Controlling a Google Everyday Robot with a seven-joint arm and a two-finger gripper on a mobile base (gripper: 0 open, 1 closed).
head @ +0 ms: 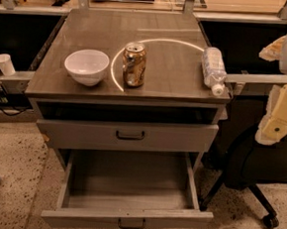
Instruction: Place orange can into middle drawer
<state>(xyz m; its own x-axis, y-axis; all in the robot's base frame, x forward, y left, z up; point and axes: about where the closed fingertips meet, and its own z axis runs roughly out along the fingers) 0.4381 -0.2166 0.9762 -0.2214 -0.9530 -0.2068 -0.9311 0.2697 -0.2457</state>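
A pale speckled floor [12, 146] is spreading beneath a grey metal cabinet [85, 32]. A thin arc of light [164, 40] is glancing off the cabinet's top, curving from near the front edge toward the back right corner. A black swivel chair [256, 165] is standing just off the right edge. Light wooden benches [231, 5] are running behind the back edge. The gripper [278, 117] is hanging at the far right, above the chair

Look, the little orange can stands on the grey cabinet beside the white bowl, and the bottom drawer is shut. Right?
Not quite. The camera view shows the wide grey metal middle drawer pulled open, not shut. The small golden-orange aluminium can does stand on the grey cabinet top beside the round white bowl. The robot's hand is at the right edge, away from the can.
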